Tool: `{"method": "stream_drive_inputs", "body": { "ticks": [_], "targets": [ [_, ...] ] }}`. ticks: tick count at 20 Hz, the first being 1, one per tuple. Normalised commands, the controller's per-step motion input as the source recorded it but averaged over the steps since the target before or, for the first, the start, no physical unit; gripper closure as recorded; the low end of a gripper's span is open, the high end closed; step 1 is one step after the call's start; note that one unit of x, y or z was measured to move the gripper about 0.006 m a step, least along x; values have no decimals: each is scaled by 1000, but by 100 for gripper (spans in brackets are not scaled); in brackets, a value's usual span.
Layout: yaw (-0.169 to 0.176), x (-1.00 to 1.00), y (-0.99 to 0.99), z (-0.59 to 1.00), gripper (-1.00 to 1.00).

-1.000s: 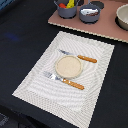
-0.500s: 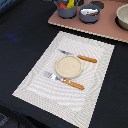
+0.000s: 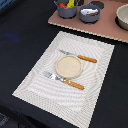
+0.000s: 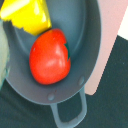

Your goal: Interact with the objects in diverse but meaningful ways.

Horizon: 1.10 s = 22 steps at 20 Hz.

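Note:
In the wrist view a red tomato and a yellow cheese wedge lie side by side inside a grey pot; one pot handle shows. The camera is close above them. In the exterior view this pot stands at the back on a pinkish board, with red and yellow pieces in it. A second grey pot beside it holds a white fish shape. No sausage stick shows. One of my gripper's fingers shows at the wrist view's left edge.
A striped placemat lies on the dark table with a round beige plate, a fork and a knife with orange handles. A beige bowl sits at the exterior view's right edge. A dark lid lies behind the pots.

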Motion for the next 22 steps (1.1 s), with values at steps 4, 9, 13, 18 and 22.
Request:
{"method": "stream_drive_inputs", "body": {
  "ticks": [4, 9, 13, 18, 22],
  "targets": [
    [21, 352, -322, 19, -100],
    [88, 285, -438, -18, -100],
    [68, 351, -554, -11, -100],
    [44, 315, -518, -38, -100],
    [18, 264, -333, -9, -100]
  ]
}}
